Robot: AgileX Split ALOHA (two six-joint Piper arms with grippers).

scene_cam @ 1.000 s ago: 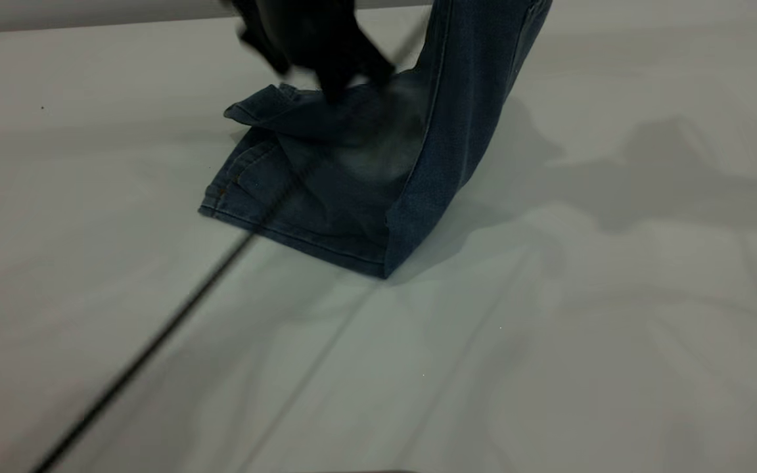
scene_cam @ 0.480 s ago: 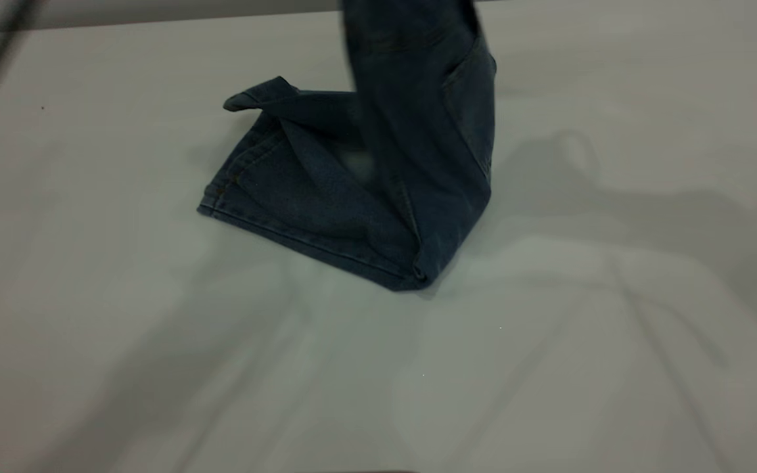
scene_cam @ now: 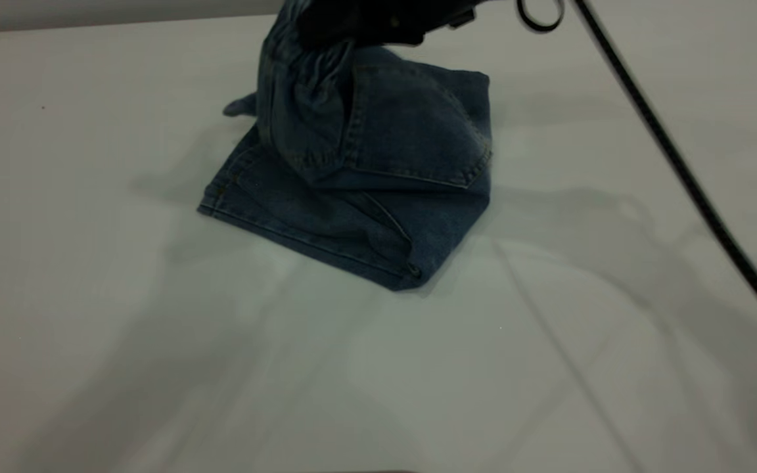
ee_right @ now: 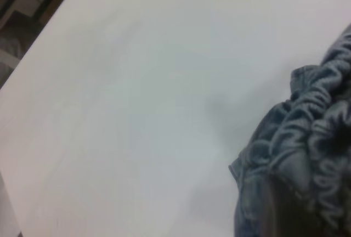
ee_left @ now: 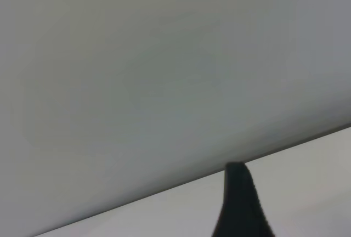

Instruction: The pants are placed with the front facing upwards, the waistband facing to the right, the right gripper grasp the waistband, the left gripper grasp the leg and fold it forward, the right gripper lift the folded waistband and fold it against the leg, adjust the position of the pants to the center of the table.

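White table [scene_cam: 155, 328], pants [scene_cam: 385, 197] half-folded on it.
Right gripper [scene_cam: 359, 26] pinches the waistband [scene_cam: 299, 72], held up; left gripper [ee_left: 241, 204] fingers' state cannot be told.

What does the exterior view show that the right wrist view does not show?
Only the exterior view shows the pants as a whole: the lower part lies flat on the table, a square back pocket faces the camera, and the right gripper holds the top part raised; a black cable crosses at the right. Only the right wrist view shows the gathers of the waistband from near, and some furniture beyond the table edge. Both views show the ruffled waistband and the white table. The left gripper appears in neither view.
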